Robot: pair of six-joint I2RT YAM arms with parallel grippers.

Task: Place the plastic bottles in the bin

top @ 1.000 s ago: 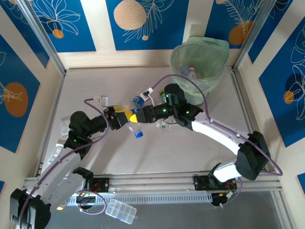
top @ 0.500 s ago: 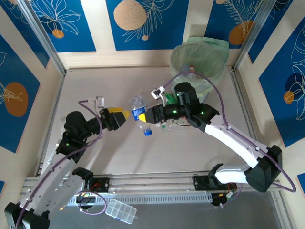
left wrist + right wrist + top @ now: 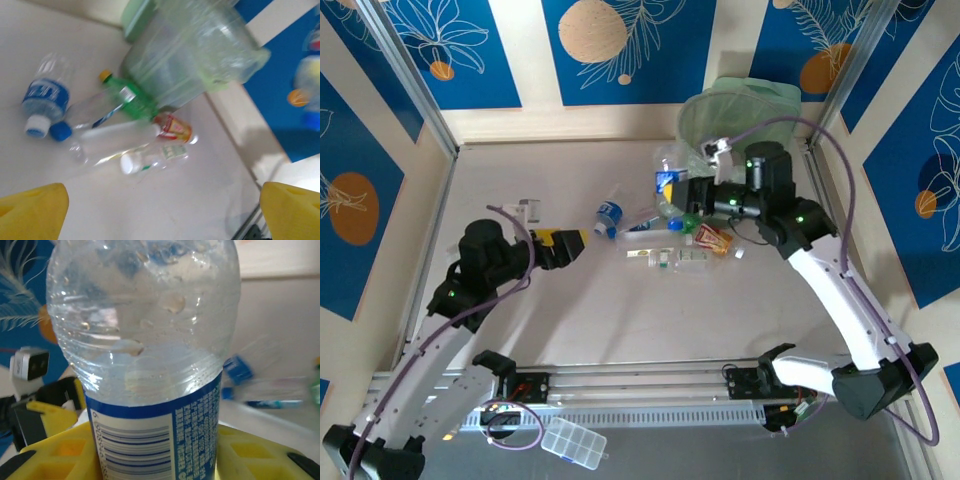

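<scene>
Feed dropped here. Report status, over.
Right gripper shut on blue-label bottle, beside bin. Left gripper open, empty. Loose bottles on table. Nothing blocking bin.

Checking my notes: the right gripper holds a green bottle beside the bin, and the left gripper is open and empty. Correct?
Not green: the right wrist view shows the right gripper holding a clear bottle with a blue label. It is beside the bin; the left gripper is open and empty.

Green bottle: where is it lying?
Left wrist view: the green bottle lies left of centre at the foot of the bin, beside the red-labelled bottle.
</scene>
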